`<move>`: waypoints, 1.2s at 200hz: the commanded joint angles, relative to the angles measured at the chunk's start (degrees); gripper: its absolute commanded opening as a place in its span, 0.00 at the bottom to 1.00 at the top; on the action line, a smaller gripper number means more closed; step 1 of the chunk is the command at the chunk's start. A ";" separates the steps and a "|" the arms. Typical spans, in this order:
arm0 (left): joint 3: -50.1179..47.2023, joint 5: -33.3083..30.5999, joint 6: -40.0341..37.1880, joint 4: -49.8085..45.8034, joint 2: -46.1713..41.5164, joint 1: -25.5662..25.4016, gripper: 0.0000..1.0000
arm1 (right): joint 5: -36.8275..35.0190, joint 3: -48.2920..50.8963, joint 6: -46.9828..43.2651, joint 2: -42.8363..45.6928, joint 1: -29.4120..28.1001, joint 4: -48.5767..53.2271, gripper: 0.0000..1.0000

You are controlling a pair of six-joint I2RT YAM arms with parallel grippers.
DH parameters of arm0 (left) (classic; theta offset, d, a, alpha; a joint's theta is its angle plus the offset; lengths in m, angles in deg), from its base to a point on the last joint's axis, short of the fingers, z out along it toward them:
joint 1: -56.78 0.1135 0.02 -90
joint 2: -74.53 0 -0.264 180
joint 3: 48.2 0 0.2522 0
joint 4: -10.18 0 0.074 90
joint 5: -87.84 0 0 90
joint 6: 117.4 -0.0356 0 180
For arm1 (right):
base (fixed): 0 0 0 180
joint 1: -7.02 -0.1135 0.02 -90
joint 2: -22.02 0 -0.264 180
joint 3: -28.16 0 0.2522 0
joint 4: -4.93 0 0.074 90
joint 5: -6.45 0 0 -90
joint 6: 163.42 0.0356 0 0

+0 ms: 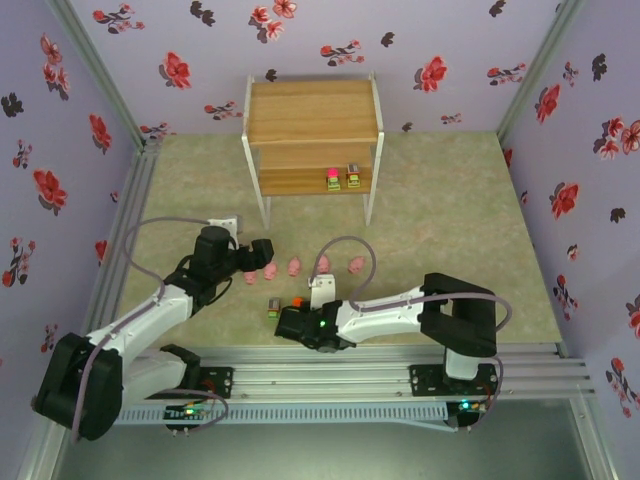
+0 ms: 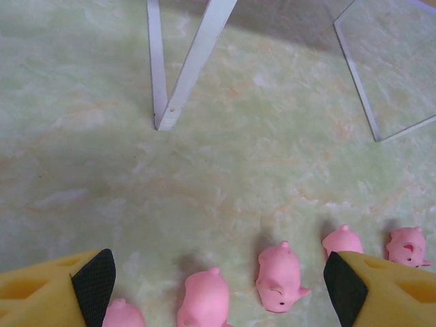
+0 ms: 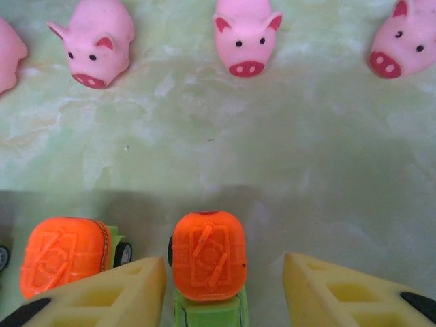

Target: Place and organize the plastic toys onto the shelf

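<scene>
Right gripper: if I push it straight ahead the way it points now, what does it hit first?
The orange-topped block, standing between the open fingers of the right gripper. Beyond it, probably the middle pink pig, though depth is unclear.

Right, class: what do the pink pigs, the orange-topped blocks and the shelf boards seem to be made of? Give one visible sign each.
Pink pigs: probably soft plastic or rubber, matte; smooth rounded moulding.
Orange-topped blocks: plastic, slight sheen; crisp raised pattern on top.
Shelf boards: wood or wood-look laminate, satin; light brown with faint grain streaks.
</scene>
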 commanded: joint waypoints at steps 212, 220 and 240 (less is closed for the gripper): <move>1.71 1.32 -0.52 0.89 1.95 -0.30 0.84 | 1.53 1.85 1.58 -2.92 -0.19 -3.02 0.20; 1.67 1.35 -0.51 0.89 2.03 -0.29 0.84 | 1.18 1.95 1.67 -2.88 -0.49 -3.09 0.22; 1.67 1.48 -0.52 0.98 2.20 -0.29 0.84 | 0.58 2.04 1.86 -3.05 -0.81 -2.98 0.23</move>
